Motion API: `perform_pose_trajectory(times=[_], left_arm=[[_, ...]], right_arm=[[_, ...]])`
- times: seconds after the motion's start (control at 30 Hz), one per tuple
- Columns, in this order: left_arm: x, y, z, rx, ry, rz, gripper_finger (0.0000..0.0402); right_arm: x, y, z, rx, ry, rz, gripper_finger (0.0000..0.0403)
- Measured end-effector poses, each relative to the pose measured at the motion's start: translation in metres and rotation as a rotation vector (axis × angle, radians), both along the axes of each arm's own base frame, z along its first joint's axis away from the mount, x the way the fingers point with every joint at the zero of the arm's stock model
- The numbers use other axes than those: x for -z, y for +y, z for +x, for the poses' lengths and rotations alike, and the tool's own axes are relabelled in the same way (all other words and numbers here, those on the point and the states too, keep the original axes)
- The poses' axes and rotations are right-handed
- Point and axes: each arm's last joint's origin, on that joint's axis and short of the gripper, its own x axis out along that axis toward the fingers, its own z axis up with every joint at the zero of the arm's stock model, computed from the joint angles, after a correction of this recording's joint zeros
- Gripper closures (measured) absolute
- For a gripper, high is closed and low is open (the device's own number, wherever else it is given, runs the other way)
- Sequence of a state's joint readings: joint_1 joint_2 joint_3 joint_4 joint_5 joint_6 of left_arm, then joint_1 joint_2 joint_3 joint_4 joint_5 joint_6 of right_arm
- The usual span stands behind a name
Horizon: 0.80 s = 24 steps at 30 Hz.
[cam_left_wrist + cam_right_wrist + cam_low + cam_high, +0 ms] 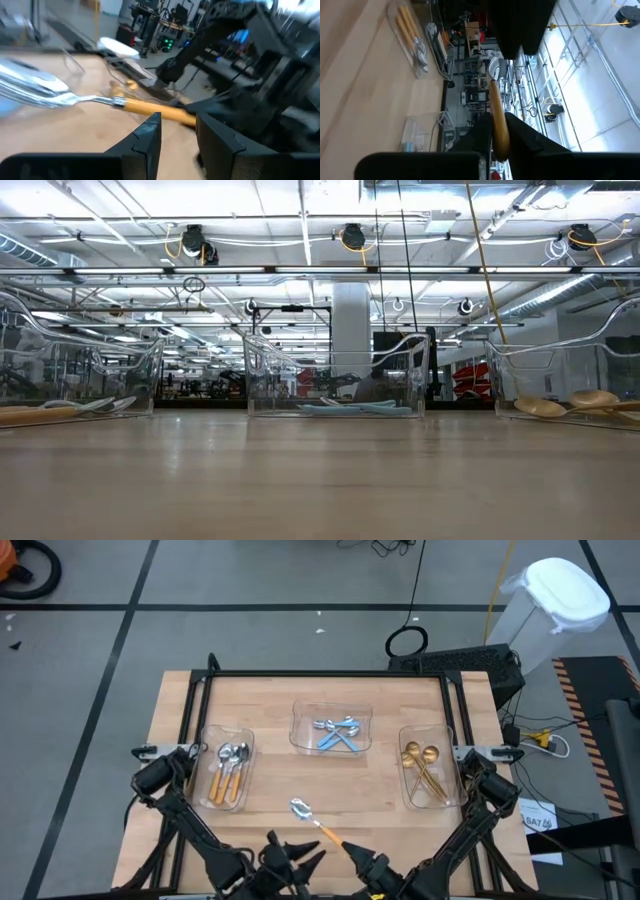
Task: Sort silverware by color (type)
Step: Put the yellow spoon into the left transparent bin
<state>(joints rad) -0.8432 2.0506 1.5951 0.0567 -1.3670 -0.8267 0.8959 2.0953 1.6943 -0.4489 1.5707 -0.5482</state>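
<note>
One orange-handled spoon (312,822) hangs above the near middle of the table, its silver bowl (300,807) toward the far left. My right gripper (358,855) is shut on its handle. My left gripper (295,852) stands open just to the spoon's left. In the left wrist view its fingertips (177,122) are close under the handle (150,107) with nothing between them. Other orange-handled spoons (228,772) lie in the left tray, blue-handled ones (338,732) in the middle tray and gold ones (424,768) in the right tray. My right gripper pinches the orange handle (498,131) near its free end between its two fingers. The fingers come about level from the table's near right, and the handle runs on along them. The spoon is clear of the table, roughly level, its bowl (493,67) farthest from the gripper.
Three clear plastic trays stand in a row across the table: left (205,765), middle (297,730), right (405,755). Bare wood (340,785) lies between them and the spoon. A white bin (560,600) stands beyond the table's far right corner.
</note>
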Motion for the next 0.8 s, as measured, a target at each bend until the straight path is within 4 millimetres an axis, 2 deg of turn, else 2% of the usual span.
perform_pose_trajectory(times=[0.13, 0.33, 0.8], left_arm=[[0.001, 0.005, 0.006, -0.002, -0.057, -0.126, 0.0281], [0.018, 0.014, 0.016, -0.047, -0.127, -0.296, 0.0282], [0.018, 0.027, 0.030, -0.105, -0.218, -0.396, 0.0282]], right_arm=[[0.000, -0.001, 0.001, 0.002, 0.009, -0.011, 0.0377], [-0.001, -0.004, 0.004, 0.012, 0.027, -0.033, 0.0377], [-0.002, -0.005, 0.004, 0.024, 0.028, -0.055, 0.0377]])
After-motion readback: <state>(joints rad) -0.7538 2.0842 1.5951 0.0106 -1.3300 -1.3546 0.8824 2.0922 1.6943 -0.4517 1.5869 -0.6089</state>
